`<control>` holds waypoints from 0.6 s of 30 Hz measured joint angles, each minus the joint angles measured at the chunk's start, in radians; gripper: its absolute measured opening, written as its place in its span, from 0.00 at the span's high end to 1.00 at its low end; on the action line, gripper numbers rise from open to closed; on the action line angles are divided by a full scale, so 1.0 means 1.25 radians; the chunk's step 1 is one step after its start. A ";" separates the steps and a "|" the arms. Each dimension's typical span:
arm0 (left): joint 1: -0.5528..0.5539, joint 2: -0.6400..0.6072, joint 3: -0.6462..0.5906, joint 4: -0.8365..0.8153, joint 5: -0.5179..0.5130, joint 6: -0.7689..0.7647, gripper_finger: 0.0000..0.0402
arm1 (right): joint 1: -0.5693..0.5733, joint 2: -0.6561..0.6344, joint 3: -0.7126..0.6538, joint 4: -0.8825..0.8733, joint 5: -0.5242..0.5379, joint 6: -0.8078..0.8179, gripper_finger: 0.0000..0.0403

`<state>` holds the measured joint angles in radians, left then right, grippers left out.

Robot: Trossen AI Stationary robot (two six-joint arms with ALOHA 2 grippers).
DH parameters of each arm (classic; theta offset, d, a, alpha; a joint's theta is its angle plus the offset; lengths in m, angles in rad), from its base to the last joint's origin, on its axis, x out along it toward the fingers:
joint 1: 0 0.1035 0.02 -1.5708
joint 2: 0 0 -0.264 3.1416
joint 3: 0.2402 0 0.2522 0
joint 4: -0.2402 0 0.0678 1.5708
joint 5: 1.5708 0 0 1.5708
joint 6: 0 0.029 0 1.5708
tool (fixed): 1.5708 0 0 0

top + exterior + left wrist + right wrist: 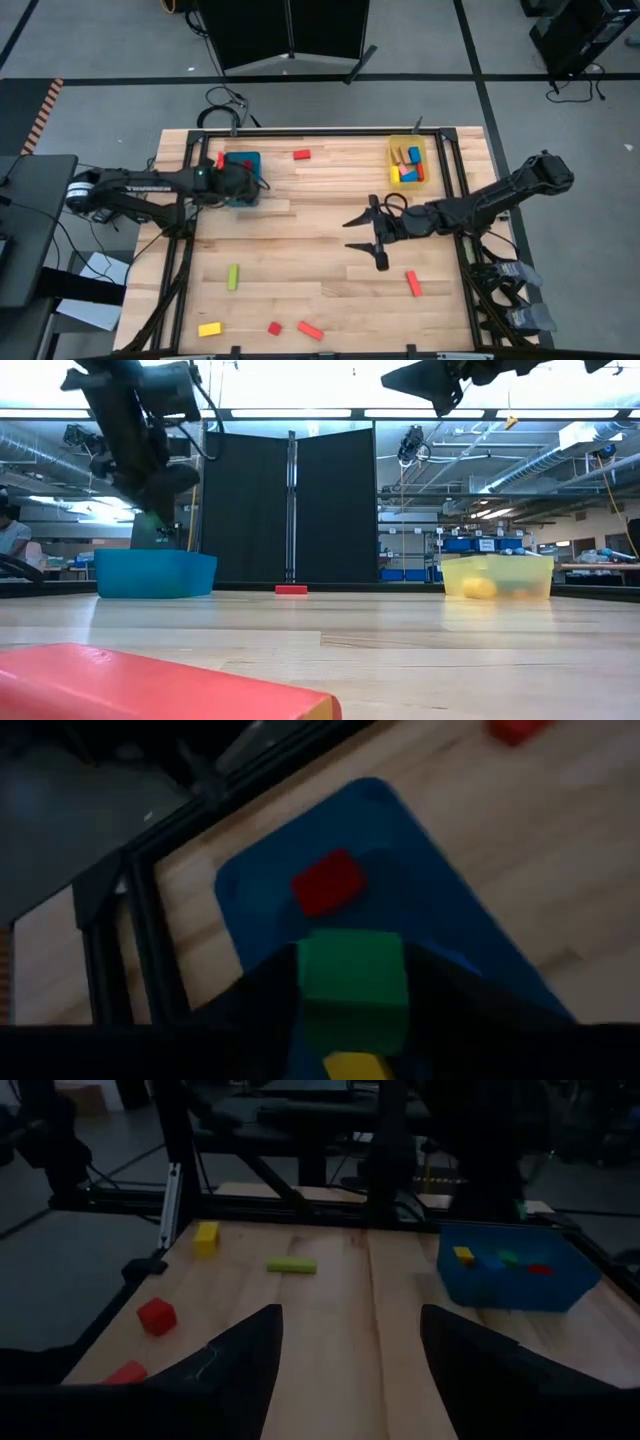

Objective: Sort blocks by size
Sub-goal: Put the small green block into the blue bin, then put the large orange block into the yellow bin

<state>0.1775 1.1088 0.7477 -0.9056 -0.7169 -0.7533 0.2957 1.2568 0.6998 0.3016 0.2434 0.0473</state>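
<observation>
Over blue bin [243, 160] | left gripper [248, 186] holding green block [352, 982] | right gripper [368, 233] wide, mid-table

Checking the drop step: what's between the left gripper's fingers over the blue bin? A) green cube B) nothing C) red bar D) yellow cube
A: the left wrist view shows a green cube between the left gripper fingers, above the blue bin, where a red block already lies.
</observation>
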 joint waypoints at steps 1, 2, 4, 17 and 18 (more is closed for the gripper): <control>0.016 0.000 -0.011 0.020 0.000 0.014 0.48 | 0.007 0.000 0.000 0.001 0.004 0.001 0.38; 0.028 0.000 -0.019 0.045 0.006 0.028 0.45 | 0.012 0.000 0.000 0.000 0.010 0.001 0.38; 0.042 0.000 -0.034 0.101 0.040 0.062 0.38 | 0.022 0.000 0.000 -0.003 0.025 0.003 0.38; -0.051 -0.003 -0.043 0.299 0.169 0.181 0.32 | 0.030 0.000 0.000 -0.245 0.060 0.244 0.39; -0.067 -0.003 -0.043 0.307 0.170 0.180 0.32 | 0.030 0.000 0.000 -0.302 0.059 0.286 0.39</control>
<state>0.0933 1.1050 0.6934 -0.5221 -0.5050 -0.5286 0.3328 1.2568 0.6998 -0.0760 0.3168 0.4047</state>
